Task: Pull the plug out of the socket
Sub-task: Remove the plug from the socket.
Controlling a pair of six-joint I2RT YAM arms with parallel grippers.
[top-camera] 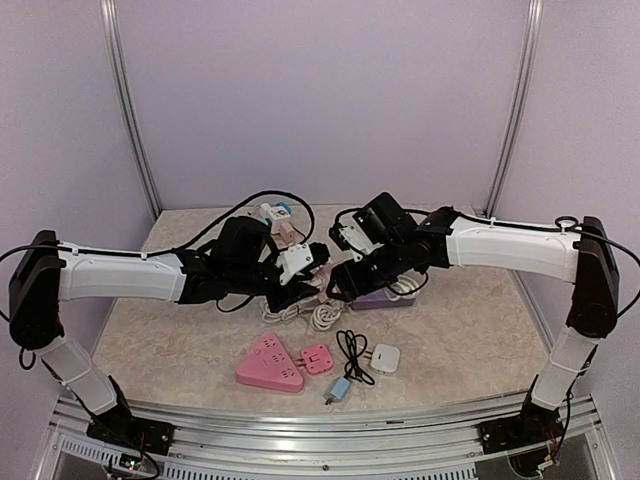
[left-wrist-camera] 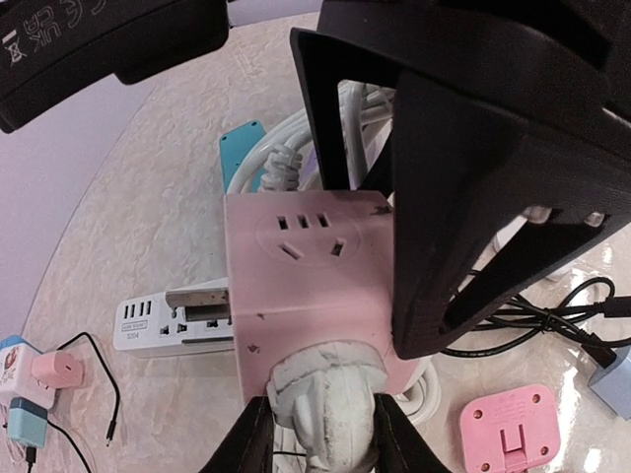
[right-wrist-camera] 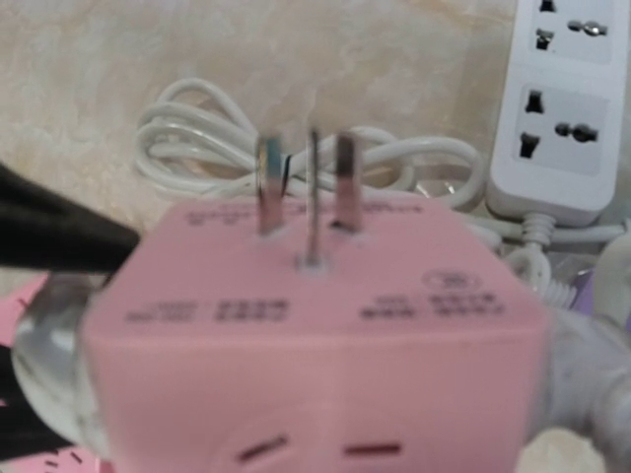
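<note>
Both arms reach in over the middle of the counter [top-camera: 160, 340], and their tips meet there around a pink socket cube [left-wrist-camera: 306, 276], which is held up off the surface. A white plug [left-wrist-camera: 325, 399] sits in the cube's face nearest the left wrist camera, fully seated with no gap showing at the joint. The left pincer [left-wrist-camera: 325, 443] is closing on this plug, with its black fingers [left-wrist-camera: 254, 439] on either side of the white body.

The right pincer [top-camera: 338, 280] comes in from the opposite side and grips the cube itself. In the left wrist view one of its black fingers lies against the cube's right edge and the other passes behind the top. The right wrist view is filled by the cube, slightly blurred, with the cube's own three metal prongs [right-wrist-camera: 311, 197] sticking up from one face.

Below the cube lies a coiled white cable [right-wrist-camera: 197, 138], and a white power strip [right-wrist-camera: 567, 108] lies beside it. Nearer the arm bases, a pink triangular strip [top-camera: 268, 363] and a small pink adapter [top-camera: 317, 357] lie close together. A looped black cord [top-camera: 352, 350], a white charger block [top-camera: 386, 357] and a small blue plug [top-camera: 338, 390] lie just to their right.
</note>
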